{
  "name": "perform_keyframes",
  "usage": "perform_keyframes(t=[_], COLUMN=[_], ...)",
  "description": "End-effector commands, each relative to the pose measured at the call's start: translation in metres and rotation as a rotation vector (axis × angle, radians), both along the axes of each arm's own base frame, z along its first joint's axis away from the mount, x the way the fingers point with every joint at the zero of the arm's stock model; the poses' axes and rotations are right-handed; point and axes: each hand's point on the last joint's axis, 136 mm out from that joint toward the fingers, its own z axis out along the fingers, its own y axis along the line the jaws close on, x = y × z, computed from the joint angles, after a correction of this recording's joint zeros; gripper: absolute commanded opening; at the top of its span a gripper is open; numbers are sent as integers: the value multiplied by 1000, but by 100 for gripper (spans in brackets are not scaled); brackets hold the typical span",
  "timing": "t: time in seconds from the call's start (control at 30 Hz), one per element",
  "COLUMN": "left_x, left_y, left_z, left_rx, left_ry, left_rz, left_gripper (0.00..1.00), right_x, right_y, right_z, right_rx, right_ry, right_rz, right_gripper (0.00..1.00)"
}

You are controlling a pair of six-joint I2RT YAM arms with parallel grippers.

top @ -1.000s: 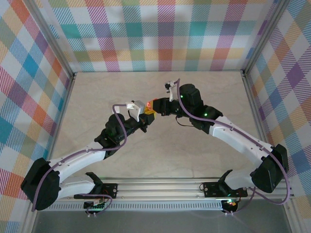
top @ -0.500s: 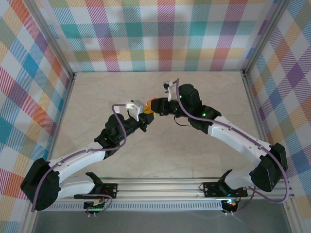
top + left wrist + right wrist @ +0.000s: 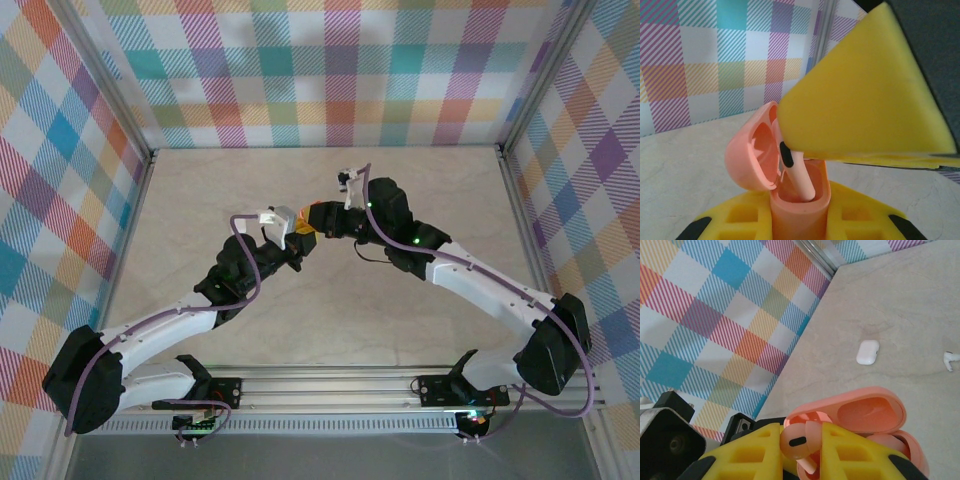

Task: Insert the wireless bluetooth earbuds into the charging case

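As the left gripper [image 3: 797, 229] clamps the open salmon-pink pebble-shaped charging case [image 3: 794, 216] upright, the right gripper [image 3: 801, 452] pinches a salmon-pink earbud [image 3: 798, 172] just above, stem pointing down, tip inside the well

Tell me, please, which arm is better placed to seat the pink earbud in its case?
Right. The right gripper pinches the salmon-pink earbud, stem already in the open salmon-pink charging case; the left gripper holds that case.
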Motion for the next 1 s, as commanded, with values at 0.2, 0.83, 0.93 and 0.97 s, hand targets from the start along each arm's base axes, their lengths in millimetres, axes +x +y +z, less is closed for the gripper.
perform_keyframes(t=[0.2,0.83,0.93,0.97], left_x=[-10,1,3,3], left_y=[2,-2,-4,-5], left_z=[50,72,76,76], left_rx=[-110,-162,-165,-164], left_ry=[-114,-166,-172,-172], left_rz=[-17,6,5,3], left_gripper=[0,0,0,0], right_x=[-1,-1,0,0], right_y=[-3,-26,-25,-25], right_z=[-24,-4,0,0], right_rx=[-48,-96,-89,-89], right_ry=[63,-28,-29,-26], right_rz=[-47,-200,-200,-198], right_gripper=[21,21,22,22])
